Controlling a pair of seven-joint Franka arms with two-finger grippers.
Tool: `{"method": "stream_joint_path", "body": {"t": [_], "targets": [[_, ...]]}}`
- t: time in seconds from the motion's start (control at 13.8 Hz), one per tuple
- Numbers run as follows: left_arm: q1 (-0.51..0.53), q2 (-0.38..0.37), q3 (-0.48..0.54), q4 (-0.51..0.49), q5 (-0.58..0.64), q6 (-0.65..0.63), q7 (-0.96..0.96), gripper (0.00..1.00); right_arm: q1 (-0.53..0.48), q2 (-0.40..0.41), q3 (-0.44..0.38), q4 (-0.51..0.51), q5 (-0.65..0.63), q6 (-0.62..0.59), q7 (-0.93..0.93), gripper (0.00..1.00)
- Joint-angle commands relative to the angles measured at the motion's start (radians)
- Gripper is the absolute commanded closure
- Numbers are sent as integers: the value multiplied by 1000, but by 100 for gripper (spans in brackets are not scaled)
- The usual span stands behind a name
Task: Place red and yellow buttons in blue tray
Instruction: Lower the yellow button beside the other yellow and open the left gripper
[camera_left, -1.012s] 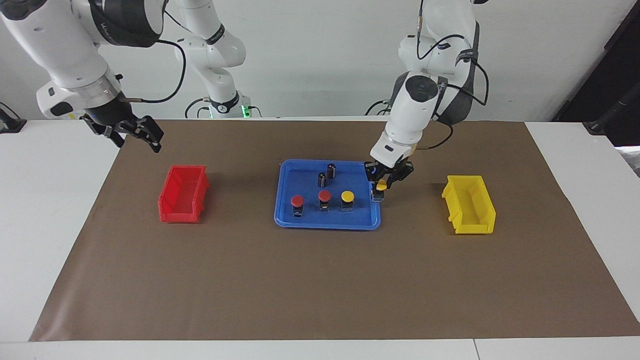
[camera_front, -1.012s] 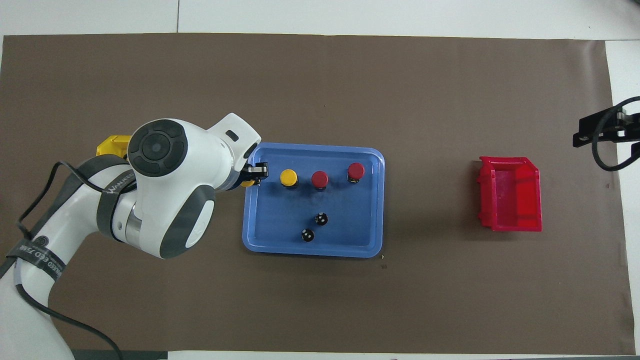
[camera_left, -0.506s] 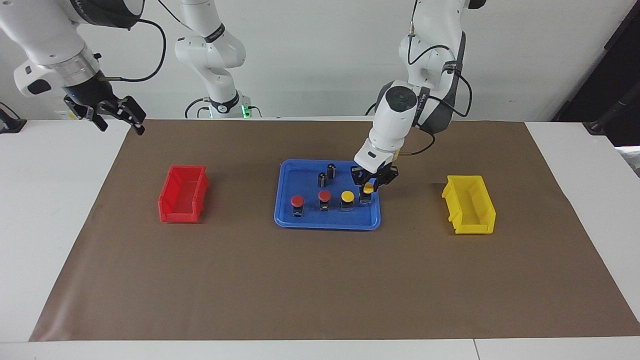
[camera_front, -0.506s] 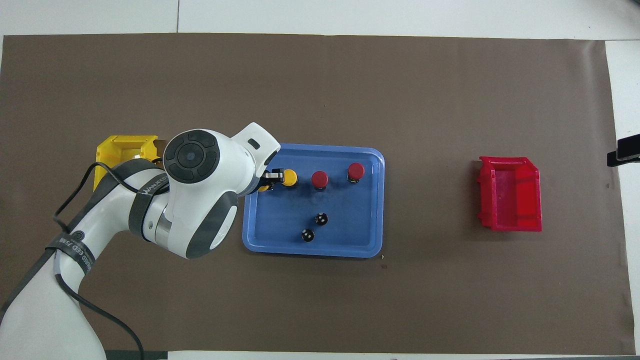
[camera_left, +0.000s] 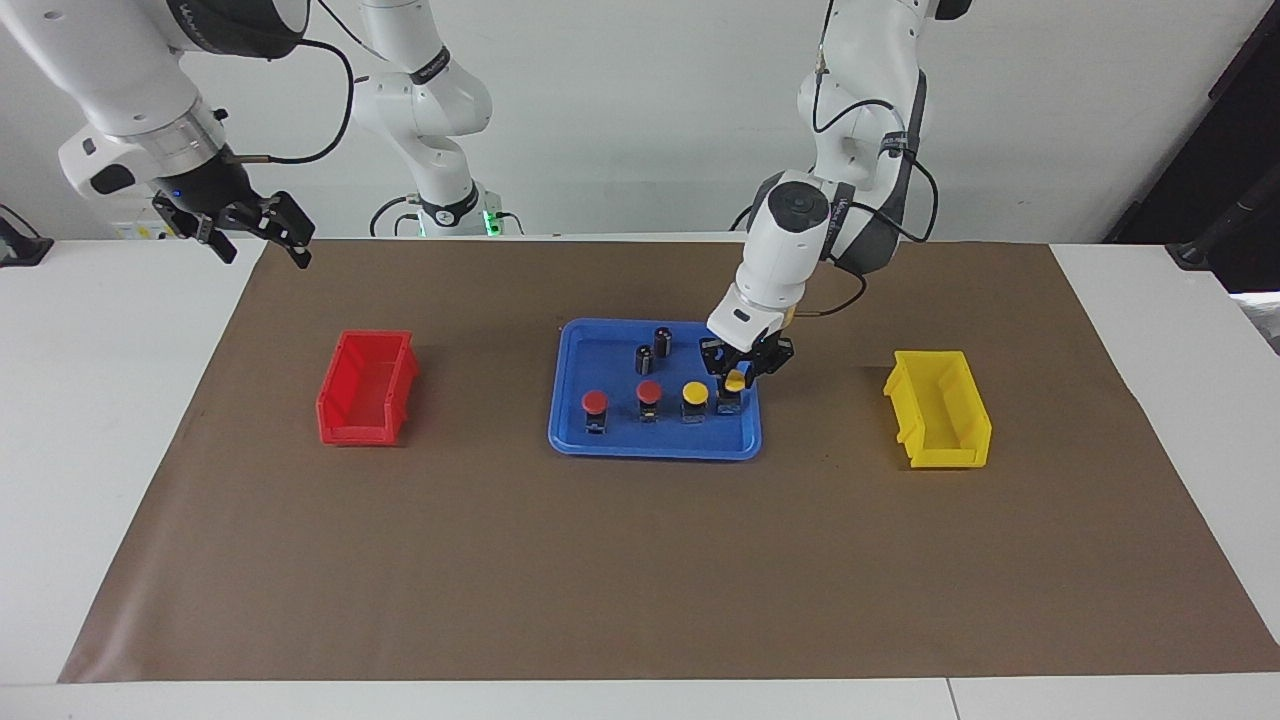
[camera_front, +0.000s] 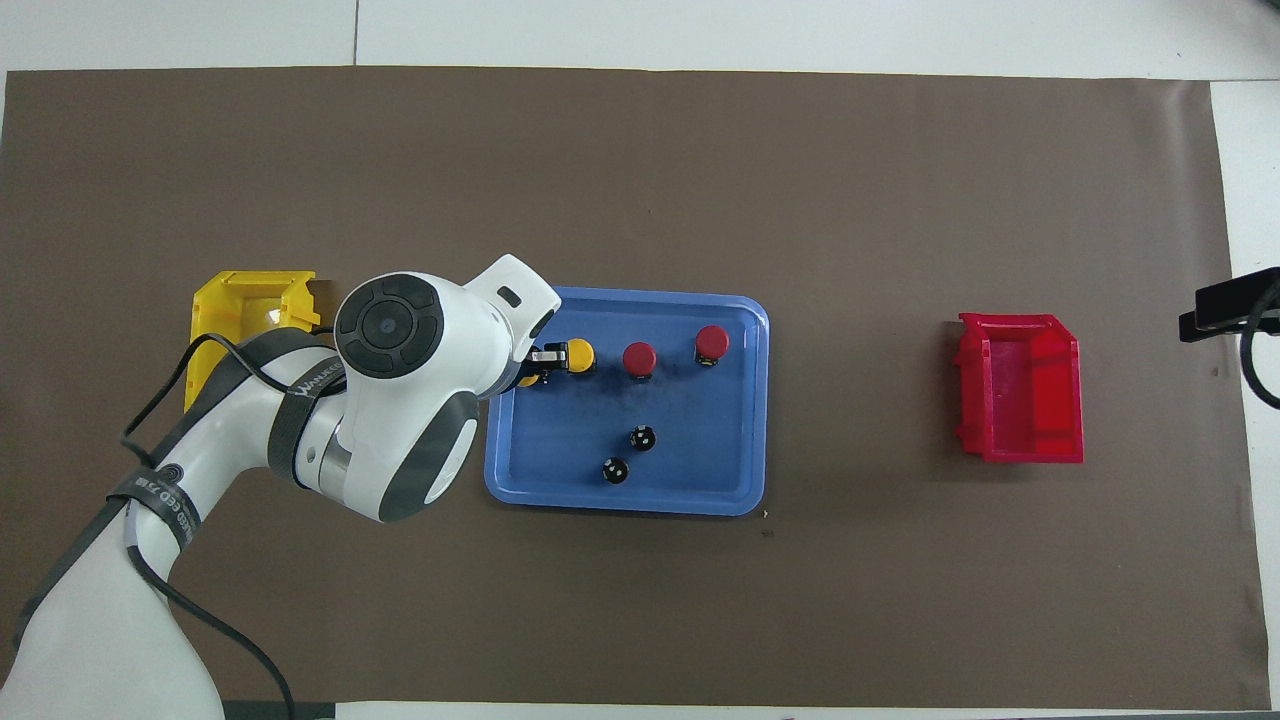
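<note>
Low over the blue tray, left gripper clamping a yellow button.

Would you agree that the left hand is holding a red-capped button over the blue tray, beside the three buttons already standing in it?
Not quite: the button in the left hand has a yellow cap, as the facing view shows. The rest holds: it is over the blue tray, beside the three standing buttons.

Two dark cylinders crowd the blue tray's robot-side half.
</note>
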Motion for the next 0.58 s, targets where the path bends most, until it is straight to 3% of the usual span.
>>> {"method": "stream_joint_path", "body": {"t": [0.0, 0.22, 0.51], "targets": [[-18, -4, 17, -12, -19, 31, -7, 57, 25, 3, -14, 3, -9, -19, -21, 0], [-16, -4, 17, -11, -19, 40, -7, 44, 35, 2, -34, 4, -9, -19, -21, 0], [-10, -1, 18, -2, -19, 34, -7, 40, 56, 3, -59, 4, -9, -21, -33, 0]]}}
